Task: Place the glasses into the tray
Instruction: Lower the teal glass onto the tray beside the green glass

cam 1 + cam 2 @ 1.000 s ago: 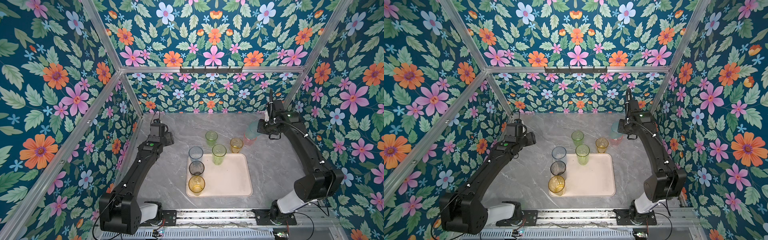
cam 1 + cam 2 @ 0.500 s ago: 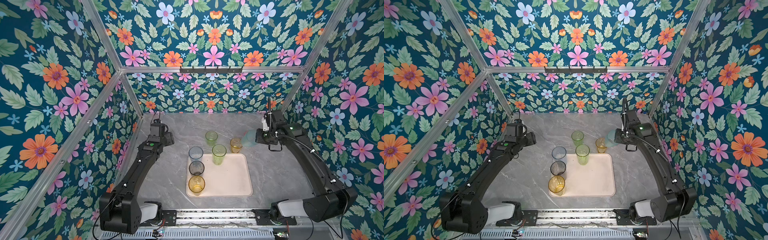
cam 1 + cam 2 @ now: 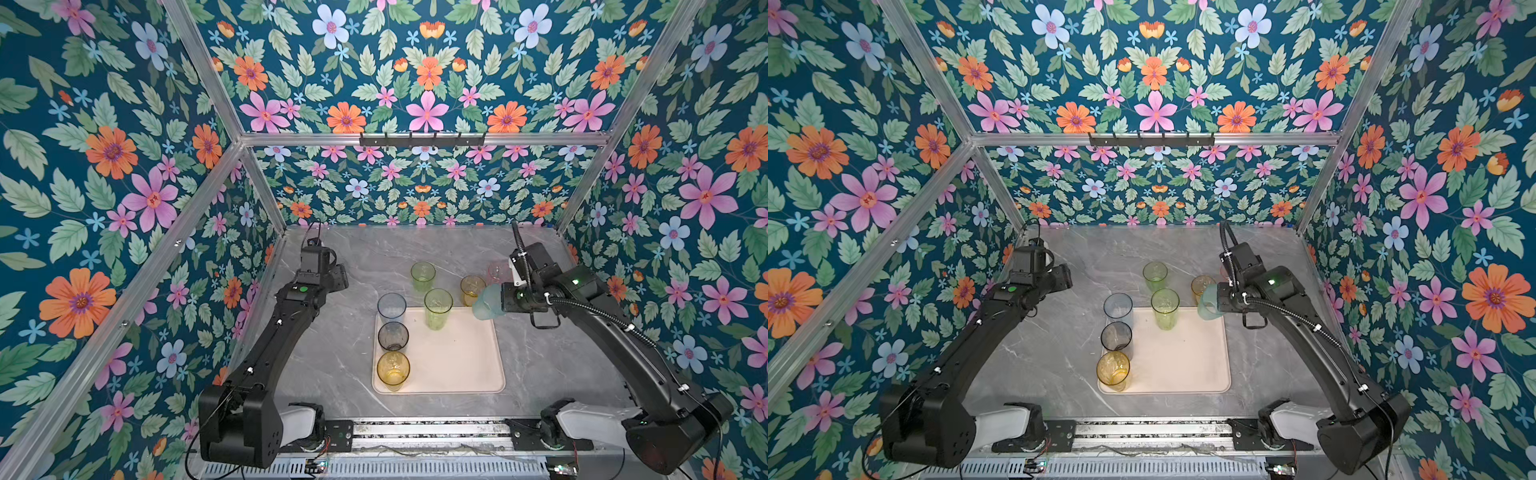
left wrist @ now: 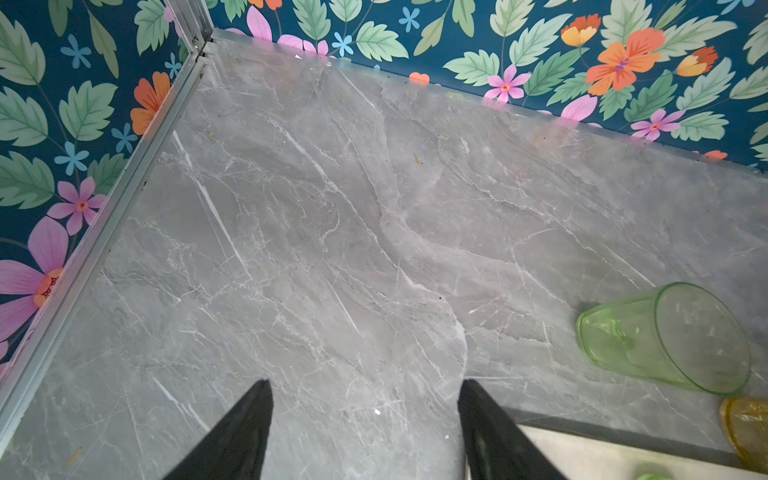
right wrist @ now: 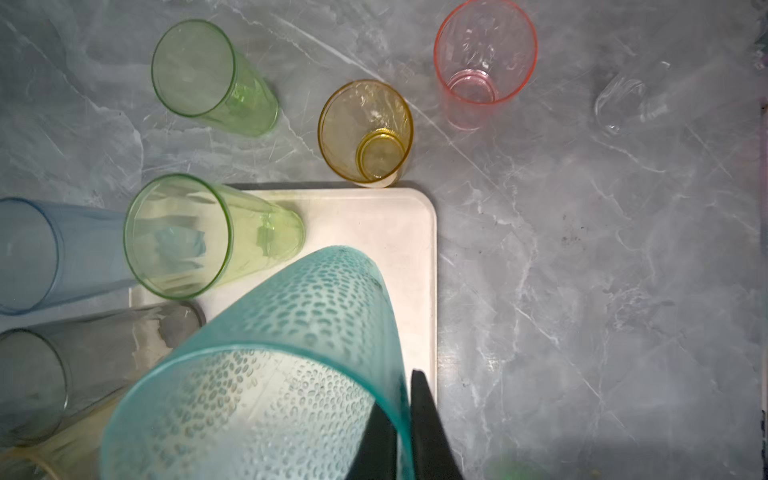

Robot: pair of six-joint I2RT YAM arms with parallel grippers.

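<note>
right wrist view: the right gripper (image 5: pixel 405 399) is clamped on the rim wall of the teal tumbler (image 5: pixel 291 332), one finger inside and one outside. it holds the tumbler tilted above the far right corner of the tray (image 5: pixel 374 216). both top views show the yellow-green tumbler (image 3: pixel 437 309) standing at the tray's far edge, the smoke-grey tumbler (image 3: pixel 392 336) and the amber tumbler (image 3: pixel 392 370) along its left side, and the blue tumbler (image 3: pixel 391 308) at its far left corner. beyond the tray, on the marble table (image 3: pixel 332 353), stand the green tumbler (image 3: pixel 422 276), the short yellow tumbler (image 3: pixel 471 290) and the pink tumbler (image 3: pixel 498 272). left wrist view: the left gripper (image 4: pixel 365 386) hangs over the table, jaws wide apart, holding nothing.
</note>
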